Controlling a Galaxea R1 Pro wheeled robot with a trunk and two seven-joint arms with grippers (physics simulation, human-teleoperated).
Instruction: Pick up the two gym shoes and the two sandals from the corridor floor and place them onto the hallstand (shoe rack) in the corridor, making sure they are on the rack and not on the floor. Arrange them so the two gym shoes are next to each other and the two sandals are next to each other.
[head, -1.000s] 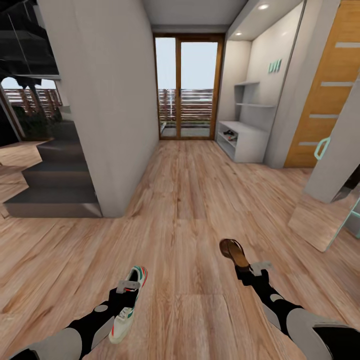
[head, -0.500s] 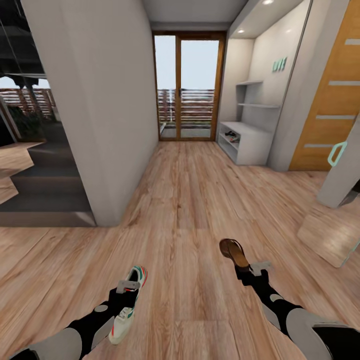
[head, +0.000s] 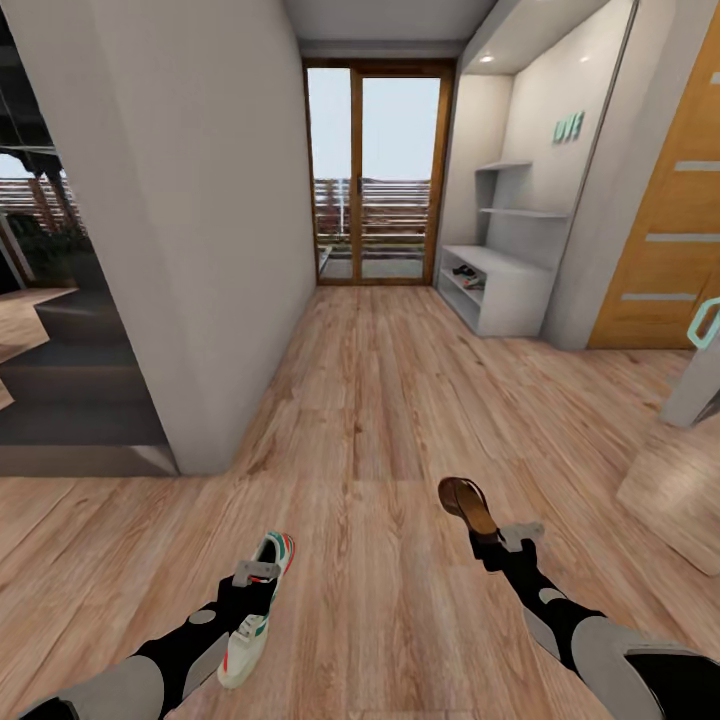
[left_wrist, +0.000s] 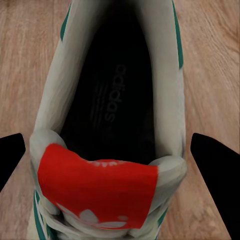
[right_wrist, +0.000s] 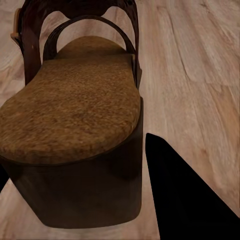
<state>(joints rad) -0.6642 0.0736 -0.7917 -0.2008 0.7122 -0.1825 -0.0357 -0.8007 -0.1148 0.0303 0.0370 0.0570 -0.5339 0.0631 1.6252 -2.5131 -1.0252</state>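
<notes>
The robot stands in the corridor with a shoe in each arm, both carried clear above the corridor floor; the left pincer is clamped across the middle of a gym shoe, its dark fingers pressing either flank just beside the red tongue label, and the shoe's long axis runs forward along the arm with its striped end pointing down the hall; the right pincer is closed on the heel end of a sandal, the tan insole facing up and the dark straps at the far end, so this one too points ahead; the hallstand lies well ahead and off to the robot's right, set in a pale alcove beside the glass doors, with something small and dark on its upper low shelf that I cannot make out from here; as I judge it, everything turns on that bearing: the rack sits on the right arm's side, so the sandal is the nearer load and would likely go in first, while the gym shoe must cross over or wait for the base to square up; both shoes point lengthwise toward the far doors, whereas the shelves open sideways into the corridor, so a turn toward the unit seems needed before either can slide in.
</notes>
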